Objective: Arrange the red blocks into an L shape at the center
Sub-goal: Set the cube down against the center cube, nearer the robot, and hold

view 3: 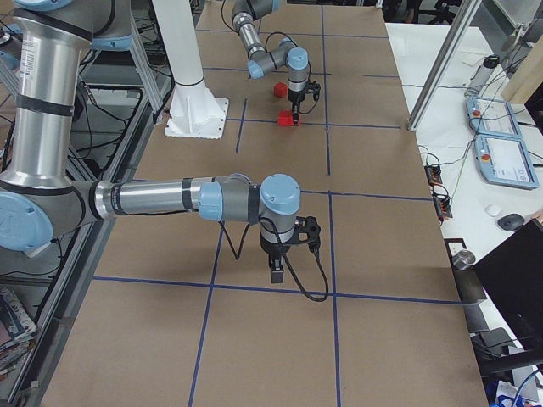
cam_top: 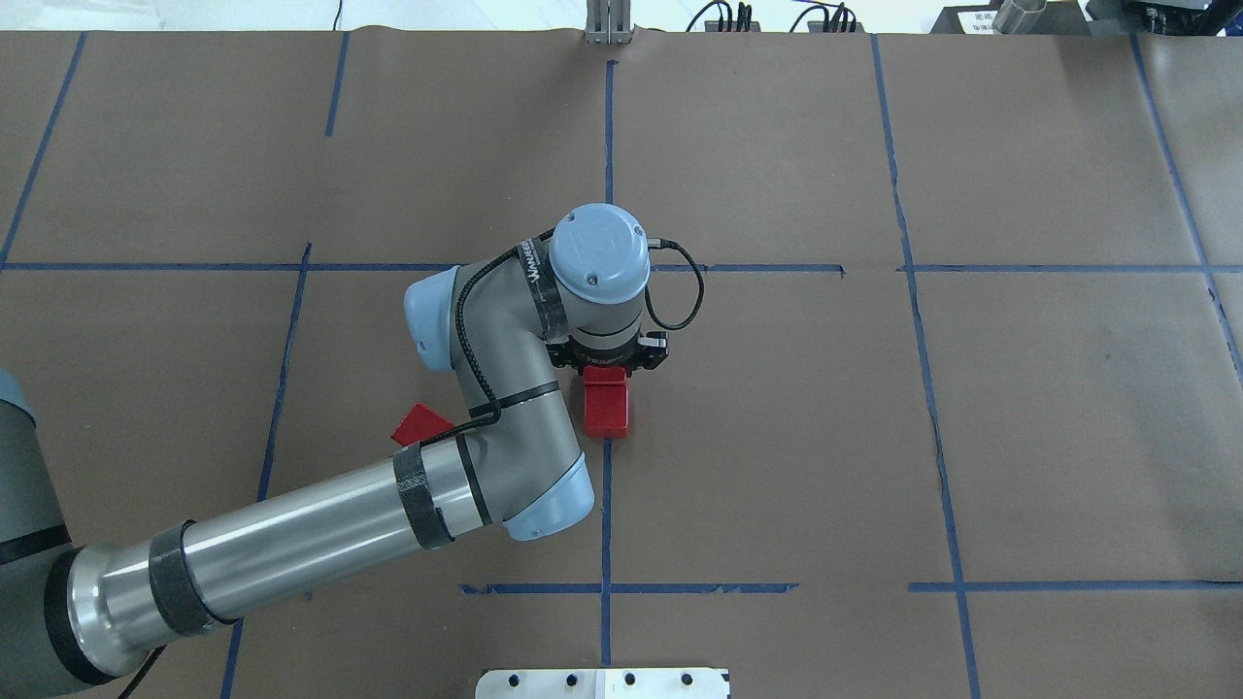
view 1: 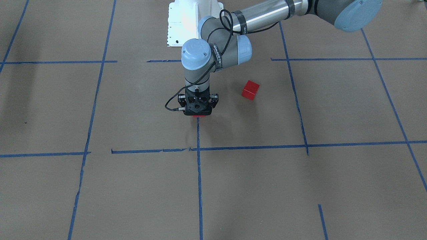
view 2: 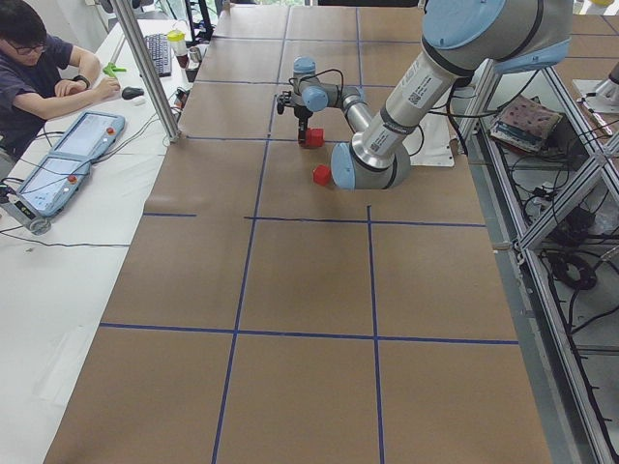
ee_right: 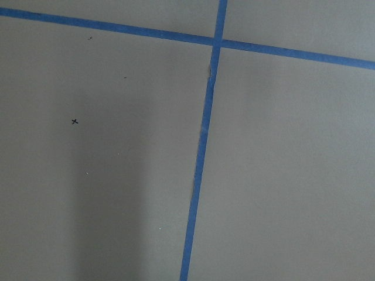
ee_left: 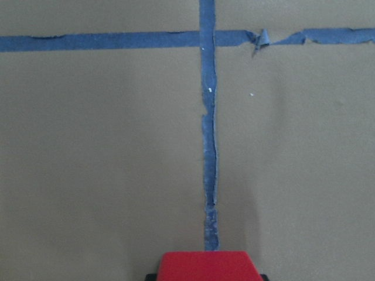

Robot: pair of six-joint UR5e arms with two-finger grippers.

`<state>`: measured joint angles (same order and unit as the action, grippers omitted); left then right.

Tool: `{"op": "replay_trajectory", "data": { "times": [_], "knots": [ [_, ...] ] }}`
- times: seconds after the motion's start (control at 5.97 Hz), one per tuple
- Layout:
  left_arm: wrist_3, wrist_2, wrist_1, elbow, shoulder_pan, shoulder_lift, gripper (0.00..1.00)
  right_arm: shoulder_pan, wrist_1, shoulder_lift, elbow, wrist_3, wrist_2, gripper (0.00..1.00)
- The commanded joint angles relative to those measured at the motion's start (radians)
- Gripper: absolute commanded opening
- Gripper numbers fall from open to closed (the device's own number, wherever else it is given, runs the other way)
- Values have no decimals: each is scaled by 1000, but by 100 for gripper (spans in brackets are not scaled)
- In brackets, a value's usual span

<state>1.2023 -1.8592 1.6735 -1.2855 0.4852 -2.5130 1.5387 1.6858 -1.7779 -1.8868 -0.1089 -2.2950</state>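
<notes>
- Your left arm (cam_top: 505,388) stood wrist-down over the middle of the desk (view 1: 133,186), its jaws clamped on one red block (ee_left: 205,266). The wrist view showed that block centred on the blue tape line (ee_left: 208,146), presumably to square it to the centre mark.
- In the overhead view, a second block (cam_top: 606,419) appeared to lie touching it on the robot's side, in line. I judged this the L's long leg.
- The loose block (view 1: 250,90) sat near but apart, skewed to the grid; the L's foot was not yet laid.
- Your right arm (view 3: 170,199) hung well clear. I could not tell how its jaws stood.
- All three were plain, matte, bright-red cubes, alike.
</notes>
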Motion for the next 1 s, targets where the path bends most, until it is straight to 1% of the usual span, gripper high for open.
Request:
{"op": "replay_trajectory", "data": {
  "times": [0.0,0.33,0.5,0.67,0.84],
  "knots": [
    [2,0,0,0,-7,-1,9,1,2,0,0,0,0,100],
    [2,0,0,0,-7,-1,9,1,2,0,0,0,0,100],
    [3,0,0,0,-7,-1,11,1,2,0,0,0,0,100],
    [3,0,0,0,-7,-1,14,1,2,0,0,0,0,100],
    [5,0,0,0,-7,-1,20,1,3,0,0,0,-1,100]
  ]
}}
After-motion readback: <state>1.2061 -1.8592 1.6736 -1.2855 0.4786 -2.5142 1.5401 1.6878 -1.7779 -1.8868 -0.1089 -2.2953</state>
